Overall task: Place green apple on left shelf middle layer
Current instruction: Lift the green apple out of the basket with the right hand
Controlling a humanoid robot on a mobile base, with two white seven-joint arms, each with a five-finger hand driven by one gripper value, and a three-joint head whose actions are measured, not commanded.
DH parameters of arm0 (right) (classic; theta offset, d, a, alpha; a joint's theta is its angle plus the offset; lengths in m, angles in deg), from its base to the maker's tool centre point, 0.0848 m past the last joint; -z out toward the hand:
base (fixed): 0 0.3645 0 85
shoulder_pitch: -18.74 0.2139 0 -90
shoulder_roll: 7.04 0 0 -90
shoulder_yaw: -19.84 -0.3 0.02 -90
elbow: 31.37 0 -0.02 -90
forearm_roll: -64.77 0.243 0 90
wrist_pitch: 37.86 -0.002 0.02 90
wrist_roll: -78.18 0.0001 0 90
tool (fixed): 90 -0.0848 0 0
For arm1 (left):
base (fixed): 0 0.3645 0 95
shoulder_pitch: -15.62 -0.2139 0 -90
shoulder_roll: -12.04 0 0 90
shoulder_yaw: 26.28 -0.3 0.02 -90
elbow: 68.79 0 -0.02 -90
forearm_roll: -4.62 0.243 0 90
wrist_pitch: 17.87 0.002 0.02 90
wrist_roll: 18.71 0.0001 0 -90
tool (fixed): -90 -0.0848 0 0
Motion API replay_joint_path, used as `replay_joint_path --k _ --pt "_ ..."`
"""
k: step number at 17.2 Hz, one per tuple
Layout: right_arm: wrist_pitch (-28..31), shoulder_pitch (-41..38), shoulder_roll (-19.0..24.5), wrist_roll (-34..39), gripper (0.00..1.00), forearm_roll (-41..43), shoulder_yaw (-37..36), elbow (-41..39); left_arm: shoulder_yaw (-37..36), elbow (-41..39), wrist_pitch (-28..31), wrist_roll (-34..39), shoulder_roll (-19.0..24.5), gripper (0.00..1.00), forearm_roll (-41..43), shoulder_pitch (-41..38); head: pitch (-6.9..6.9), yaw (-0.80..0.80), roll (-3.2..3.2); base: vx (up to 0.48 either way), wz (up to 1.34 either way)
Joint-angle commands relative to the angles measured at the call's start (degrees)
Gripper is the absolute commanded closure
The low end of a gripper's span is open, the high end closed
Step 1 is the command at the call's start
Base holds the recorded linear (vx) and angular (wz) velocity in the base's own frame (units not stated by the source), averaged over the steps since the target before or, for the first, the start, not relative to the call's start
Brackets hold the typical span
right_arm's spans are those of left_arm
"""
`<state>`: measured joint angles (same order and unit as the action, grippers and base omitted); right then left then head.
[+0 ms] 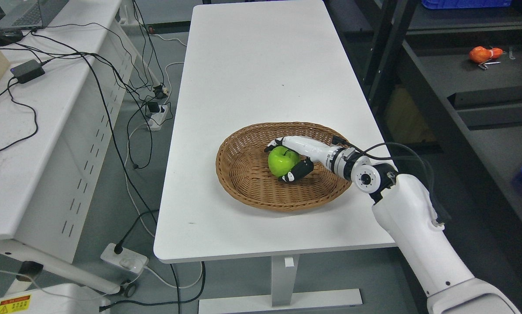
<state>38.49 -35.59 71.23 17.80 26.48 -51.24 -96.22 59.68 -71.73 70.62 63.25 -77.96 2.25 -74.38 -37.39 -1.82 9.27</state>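
Only right hand [297,158] fingers around green apple [282,159], basket [243,174]

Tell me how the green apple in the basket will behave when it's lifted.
The green apple looks glossy, so it may slip between the right hand's fingers. Being round, it would probably roll if released in the wicker basket. It seems rigid, unlikely to deform.

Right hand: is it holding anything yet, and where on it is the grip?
The right hand is wrapped around the green apple in the wicker basket, fingers over its top and far side, thumb on the near side. The apple appears not yet lifted.
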Motion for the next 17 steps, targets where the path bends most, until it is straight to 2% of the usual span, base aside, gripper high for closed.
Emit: replay_joint_path --k 1,3,6,8,10,11,13,17 --pt "-2.9 -0.8 -3.7 -0.2 0.86 -0.8 -0.3 -0.8 0.0 0.0 0.0 0.0 1.0 0.00 0.0 0.7 0.00 0.00 0.00 0.000 0.00" --pt "-3.3 -1.0 -6.1 -0.6 0.97 -0.6 -2.9 -1.7 0.0 0.0 0.0 0.0 1.0 0.00 0.0 0.7 0.00 0.00 0.00 0.000 0.00" --pt "-3.0 -3.1 -10.3 -6.8 1.00 -0.6 -7.4 -6.0 0.0 0.0 0.0 0.0 1.0 0.00 0.0 0.7 0.00 0.00 0.00 0.000 0.00" --pt "-0.5 -7.0 -10.5 -19.6 1.00 -0.9 -12.7 -10.5 0.0 0.0 0.0 0.0 1.0 0.00 0.0 0.7 0.00 0.00 0.00 0.000 0.00" --pt "6.8 -12.3 -11.3 -36.8 1.00 -1.4 -15.0 -17.0 0.0 0.0 0.0 0.0 1.0 0.00 0.0 0.7 0.00 0.00 0.00 0.000 0.00" --pt "7.9 -14.3 -11.4 -41.4 1.00 -1.4 -16.3 -18.9 0.0 -0.1 0.0 0.0 1.0 0.00 0.0 0.7 0.00 0.00 0.00 0.000 0.00" --pt "8.3 -17.9 -10.3 -44.1 1.00 -1.3 -19.3 -22.7 0.0 0.0 0.0 0.0 1.0 0.00 0.0 0.7 0.00 0.00 0.00 0.000 0.00" --pt "9.5 -22.2 -7.5 -44.2 1.00 -1.3 -22.5 -26.5 0.0 0.0 0.0 0.0 1.0 0.00 0.0 0.7 0.00 0.00 0.00 -0.010 0.00"
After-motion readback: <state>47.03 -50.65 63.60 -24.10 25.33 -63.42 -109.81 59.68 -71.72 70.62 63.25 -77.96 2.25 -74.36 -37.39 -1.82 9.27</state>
